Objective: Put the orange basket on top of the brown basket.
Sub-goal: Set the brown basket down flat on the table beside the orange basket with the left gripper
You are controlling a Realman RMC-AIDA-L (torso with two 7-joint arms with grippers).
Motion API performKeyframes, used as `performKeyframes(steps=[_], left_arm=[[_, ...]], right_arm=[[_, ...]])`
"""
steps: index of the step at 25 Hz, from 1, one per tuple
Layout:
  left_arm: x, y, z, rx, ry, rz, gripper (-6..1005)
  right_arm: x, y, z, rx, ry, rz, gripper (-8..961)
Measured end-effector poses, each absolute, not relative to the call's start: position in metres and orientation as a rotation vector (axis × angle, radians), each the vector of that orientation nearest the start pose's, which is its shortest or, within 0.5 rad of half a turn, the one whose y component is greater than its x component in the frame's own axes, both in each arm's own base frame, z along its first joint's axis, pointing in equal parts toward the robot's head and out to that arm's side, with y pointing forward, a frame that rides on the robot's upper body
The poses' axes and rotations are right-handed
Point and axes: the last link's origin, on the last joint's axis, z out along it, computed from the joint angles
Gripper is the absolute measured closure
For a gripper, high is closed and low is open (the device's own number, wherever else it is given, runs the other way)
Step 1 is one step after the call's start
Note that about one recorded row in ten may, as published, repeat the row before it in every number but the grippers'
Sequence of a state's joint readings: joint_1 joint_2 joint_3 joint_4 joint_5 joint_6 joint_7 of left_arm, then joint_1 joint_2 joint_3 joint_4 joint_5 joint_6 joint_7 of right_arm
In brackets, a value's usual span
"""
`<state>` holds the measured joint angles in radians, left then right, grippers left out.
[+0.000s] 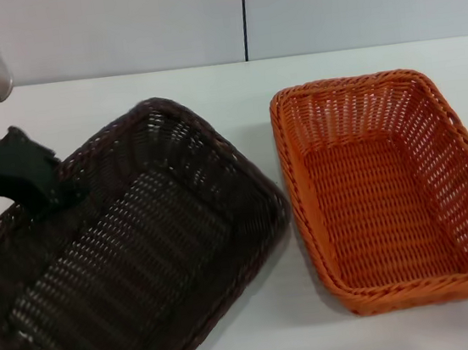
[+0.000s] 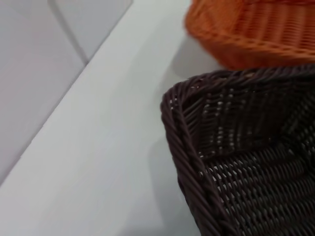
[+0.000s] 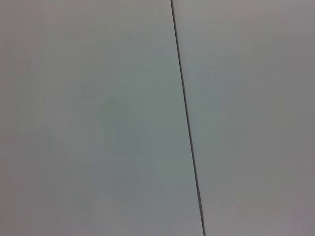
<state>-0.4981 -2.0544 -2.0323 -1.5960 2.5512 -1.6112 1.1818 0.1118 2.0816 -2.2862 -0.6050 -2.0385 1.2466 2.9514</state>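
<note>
The brown basket [image 1: 133, 256] is at the left in the head view, turned at an angle, and looks tilted and held up toward the camera. My left gripper [image 1: 52, 190] is at its far left rim, with black fingers closed over the braided edge. The orange basket [image 1: 390, 190] stands upright and empty on the white table to the right, close beside the brown one. The left wrist view shows a corner of the brown basket [image 2: 246, 172] with the orange basket [image 2: 251, 29] behind it. The right gripper is out of view.
The white table [image 1: 261, 325] runs to a pale wall [image 1: 113, 27] with a dark vertical seam [image 1: 243, 12]. The right wrist view shows only that wall and the seam [image 3: 187, 123].
</note>
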Motion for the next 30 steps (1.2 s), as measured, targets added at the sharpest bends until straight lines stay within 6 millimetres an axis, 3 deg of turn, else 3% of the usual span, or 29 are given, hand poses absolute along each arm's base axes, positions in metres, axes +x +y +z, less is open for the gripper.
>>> performKeyframes(steps=[3, 9, 16, 22, 30], left_arm=[[-0.182, 0.361, 0.084, -2.647, -0.153, 0.386, 759], [-0.164, 0.382, 0.056, -2.763, 0.056, 0.347, 799], [-0.157, 0.404, 0.038, -2.728, 0.197, 0.324, 808], [-0.154, 0.420, 0.034, -2.668, 0.228, 0.303, 806], [-0.154, 0.426, 0.015, -2.664, 0.248, 0.316, 693]], right_arm=[[0.331, 0.266, -0.003, -1.216, 0.608, 0.697, 134], [0.330, 0.266, -0.004, -1.217, 0.610, 0.700, 133], [0.329, 0.267, -0.004, -1.219, 0.608, 0.703, 133], [0.328, 0.269, -0.003, -1.224, 0.602, 0.703, 134], [0.328, 0.272, -0.003, -1.231, 0.597, 0.703, 133]])
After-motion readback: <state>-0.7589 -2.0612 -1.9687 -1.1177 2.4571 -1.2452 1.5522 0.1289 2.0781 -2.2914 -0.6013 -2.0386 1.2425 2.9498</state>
